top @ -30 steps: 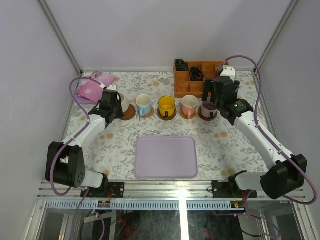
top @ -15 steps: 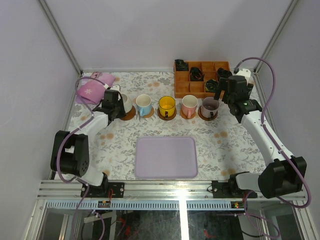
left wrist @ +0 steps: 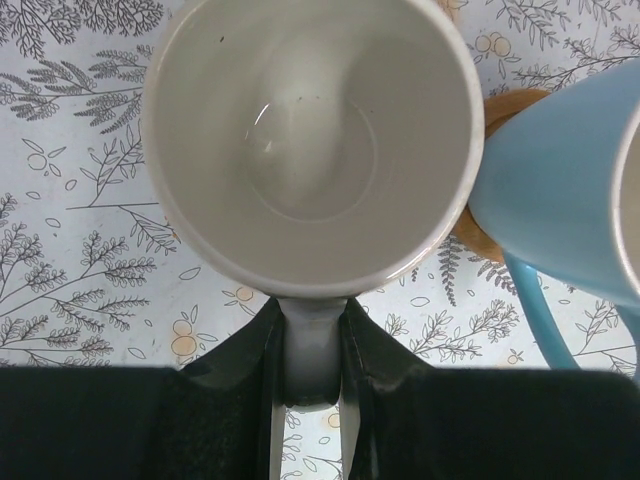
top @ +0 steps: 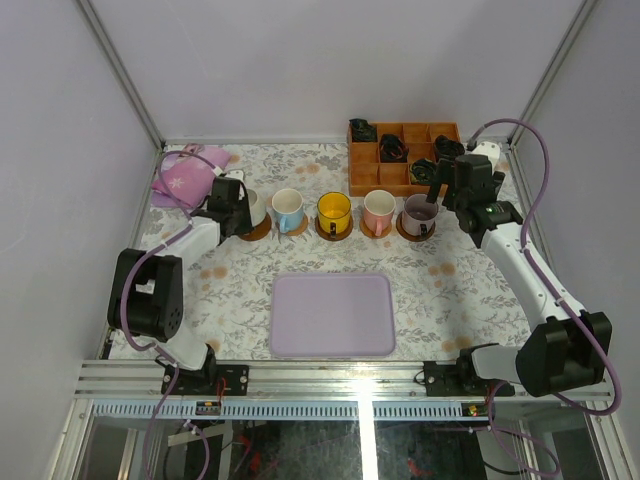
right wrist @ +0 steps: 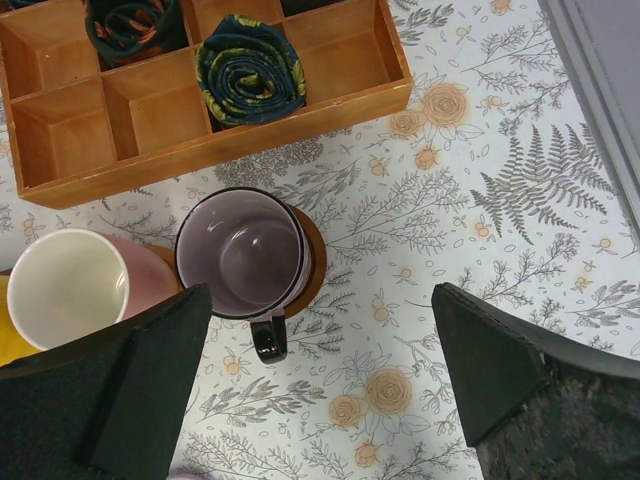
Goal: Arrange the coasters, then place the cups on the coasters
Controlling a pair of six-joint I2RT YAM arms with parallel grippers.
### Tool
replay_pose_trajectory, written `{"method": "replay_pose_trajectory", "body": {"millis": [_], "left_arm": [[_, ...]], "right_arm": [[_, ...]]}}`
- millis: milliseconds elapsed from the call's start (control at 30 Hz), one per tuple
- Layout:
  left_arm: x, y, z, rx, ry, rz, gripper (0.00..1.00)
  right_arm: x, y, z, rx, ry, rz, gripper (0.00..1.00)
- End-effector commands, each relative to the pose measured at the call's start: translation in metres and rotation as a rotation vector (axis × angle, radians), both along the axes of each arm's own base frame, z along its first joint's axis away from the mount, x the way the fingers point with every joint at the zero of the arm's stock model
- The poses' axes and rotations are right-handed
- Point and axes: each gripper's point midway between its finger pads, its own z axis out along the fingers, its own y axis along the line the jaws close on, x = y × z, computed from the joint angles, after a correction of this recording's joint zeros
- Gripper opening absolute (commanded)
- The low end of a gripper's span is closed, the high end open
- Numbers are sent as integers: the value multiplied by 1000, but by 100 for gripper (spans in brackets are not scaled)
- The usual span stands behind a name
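Five cups stand in a row across the table, each over a brown coaster. My left gripper (top: 240, 209) (left wrist: 310, 365) is shut on the handle of the cream-white cup (top: 253, 207) (left wrist: 310, 140), which sits over the leftmost coaster (top: 260, 229); I cannot tell whether the cup touches it. To its right come the blue cup (top: 288, 210) (left wrist: 570, 200), yellow cup (top: 334, 212), pink cup (top: 379, 210) (right wrist: 70, 290) and purple cup (top: 419, 212) (right wrist: 243, 252). The purple cup rests on a dark coaster (right wrist: 314, 262). My right gripper (top: 441, 188) (right wrist: 320, 335) hangs open just right of it, holding nothing.
An orange-brown compartment box (top: 400, 155) (right wrist: 60, 140) with rolled cloths stands behind the right cups. A flat lavender tray (top: 333, 315) lies in the near middle. A pink cloth (top: 185, 178) lies at the back left. Enclosure walls stand on both sides.
My right gripper has drawn back to the right, off the purple cup. My left gripper has come down slightly with the cream cup.
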Motion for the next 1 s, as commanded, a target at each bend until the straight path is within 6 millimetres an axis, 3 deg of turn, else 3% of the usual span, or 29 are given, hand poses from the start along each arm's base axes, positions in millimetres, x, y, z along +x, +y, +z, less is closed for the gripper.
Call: {"method": "replay_pose_trajectory", "body": {"millis": [0, 467, 967], "left_arm": [[31, 1, 41, 1, -141, -10, 0], [13, -1, 29, 3, -65, -28, 0], [12, -7, 12, -19, -19, -49, 2]], "right_arm": [[1, 4, 15, 44, -55, 7, 99], [-3, 8, 9, 68, -40, 21, 99], [-8, 10, 3, 90, -34, 24, 99]]}}
